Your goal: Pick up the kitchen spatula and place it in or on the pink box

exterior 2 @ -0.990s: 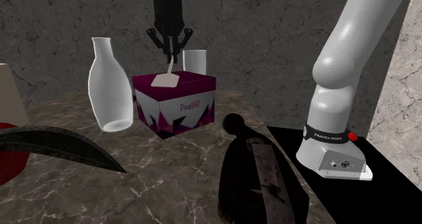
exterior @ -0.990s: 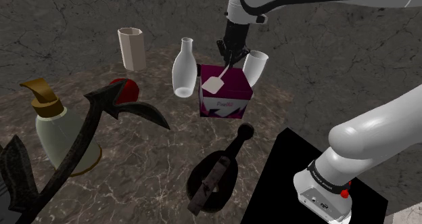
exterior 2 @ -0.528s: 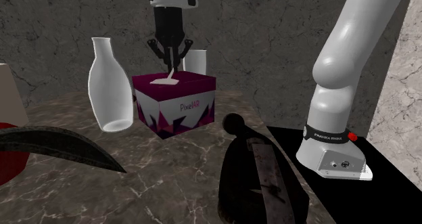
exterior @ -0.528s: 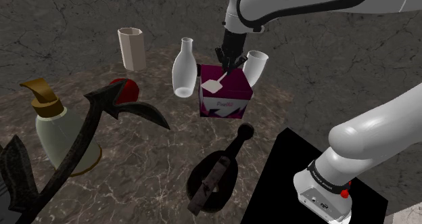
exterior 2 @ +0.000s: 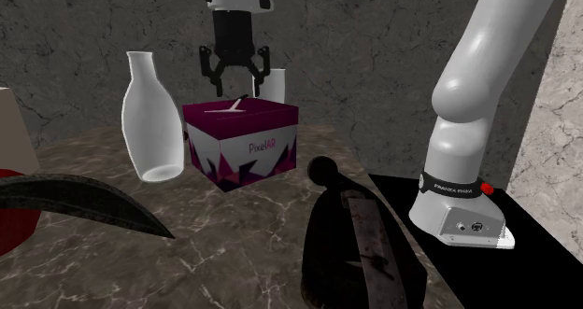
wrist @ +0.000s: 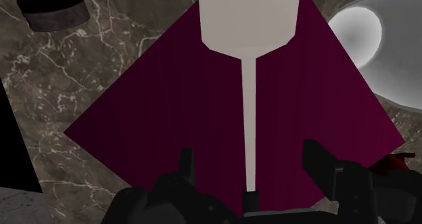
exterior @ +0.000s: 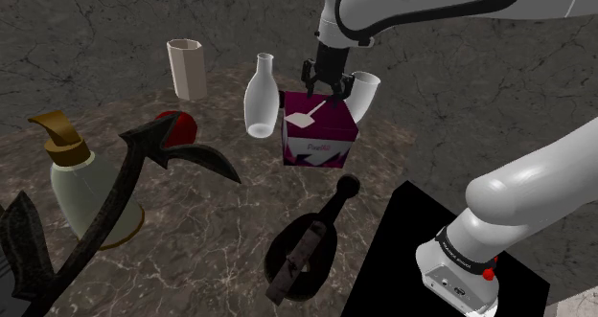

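The spatula [exterior: 300, 120] is pale, with a thin handle and a flat blade, and it lies flat on top of the magenta box [exterior: 321, 140]. In the second exterior view the spatula [exterior 2: 233, 105] rests on the box [exterior 2: 245, 146] lid. My gripper [exterior: 324, 92] hangs just above the handle end, open. From the wrist, the spatula [wrist: 249, 26] runs away from my gripper [wrist: 249, 156] across the box [wrist: 135, 107]. Both fingers stand clear of the handle. In the second exterior view the gripper [exterior 2: 234, 81] sits spread over the box.
A white vase [exterior: 260, 97] stands close beside the box, and a white cup [exterior: 361, 91] just behind it. Farther off are a beige cup [exterior: 187, 68], a soap dispenser [exterior: 84, 186], a red object [exterior: 178, 125], a dark curved ornament [exterior: 129, 176] and a dark iron-like object [exterior: 305, 248].
The gripper came down onto the box with the spatula tilted in its grip, then let go. The fingers have spread apart and the spatula now lies flat on the lid.
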Robot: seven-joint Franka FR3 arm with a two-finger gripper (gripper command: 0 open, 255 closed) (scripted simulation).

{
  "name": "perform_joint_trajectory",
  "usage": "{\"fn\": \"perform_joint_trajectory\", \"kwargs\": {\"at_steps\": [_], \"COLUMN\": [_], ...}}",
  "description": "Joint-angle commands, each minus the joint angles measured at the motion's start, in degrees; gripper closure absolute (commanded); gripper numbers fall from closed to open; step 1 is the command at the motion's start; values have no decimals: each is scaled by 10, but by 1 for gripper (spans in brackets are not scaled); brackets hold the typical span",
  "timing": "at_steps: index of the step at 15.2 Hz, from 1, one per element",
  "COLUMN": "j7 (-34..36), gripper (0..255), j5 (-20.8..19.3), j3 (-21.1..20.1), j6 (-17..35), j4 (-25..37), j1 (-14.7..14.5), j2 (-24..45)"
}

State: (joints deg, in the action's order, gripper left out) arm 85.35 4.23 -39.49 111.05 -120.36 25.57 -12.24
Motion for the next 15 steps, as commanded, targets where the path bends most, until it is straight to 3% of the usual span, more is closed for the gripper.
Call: {"fn": "perform_joint_trajectory", "kwargs": {"at_steps": [1, 3, 7, 15], "j7": [0, 0, -4, -4], "gripper": [0, 0, 0, 0], "j5": [0, 0, 4, 4], "j3": [0, 0, 7, 7], "j6": [0, 0, -73, -73], "j4": [0, 0, 65, 65], "j1": [0, 0, 0, 0], "j2": [0, 0, -10, -10]}}
